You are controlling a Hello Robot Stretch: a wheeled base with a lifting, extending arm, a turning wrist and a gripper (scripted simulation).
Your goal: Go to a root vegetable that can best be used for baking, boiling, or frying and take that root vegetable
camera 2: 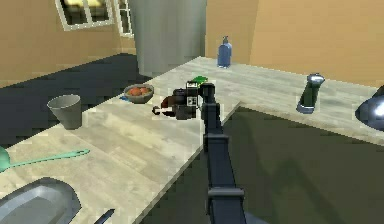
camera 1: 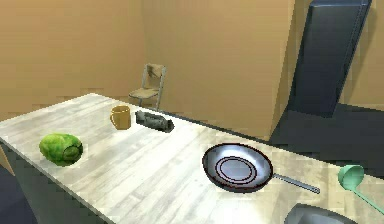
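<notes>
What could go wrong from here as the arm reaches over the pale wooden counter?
The gripper sits close to a small grey bowl of reddish-orange food and a green item, so a move might knock them. The brownish lump beside it lies on the counter; I cannot tell whether it is held, so lifting may leave it behind.

No text, label, brand, number or sign is reading clearly in either view. The two white squares (camera 2: 193,98) beside the end effector (camera 2: 163,107) are carrying black marks, but these are not forming any letters or digits that can be made out. The blue bottle (camera 2: 225,50) standing on the worktop (camera 2: 262,90) is showing nothing legible on its side.
</notes>
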